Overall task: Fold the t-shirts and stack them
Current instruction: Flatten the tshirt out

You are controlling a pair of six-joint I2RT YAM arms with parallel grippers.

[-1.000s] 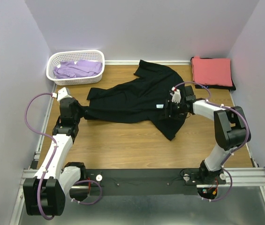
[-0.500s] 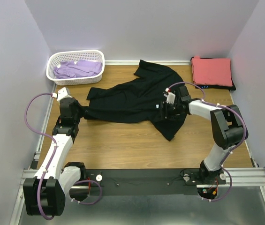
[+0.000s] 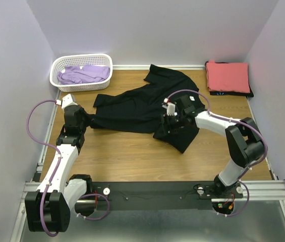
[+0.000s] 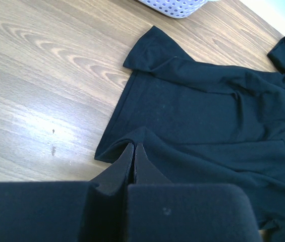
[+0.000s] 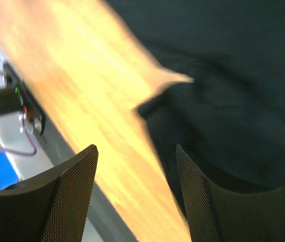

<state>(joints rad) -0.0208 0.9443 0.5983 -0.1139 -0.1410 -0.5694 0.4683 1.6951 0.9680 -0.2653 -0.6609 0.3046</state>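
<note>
We see plain black cotton t-shirt point(image 3: 137, 103) sprawled, rumpled, mid wooden table point(image 3: 122, 156). Our left gripper point(image 4: 133, 151) pinched tight on its hem. Right gripper point(image 5: 137, 156) gapes empty above shirt's near edge. Our worry: right jaws bite doubled layers, fold skews.

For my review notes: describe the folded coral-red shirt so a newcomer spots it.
Go to the far right corner of the table. There the coral-red t-shirt lies folded on a dark garment. It alone is bright red; the black t-shirt sprawls mid-table.
</note>
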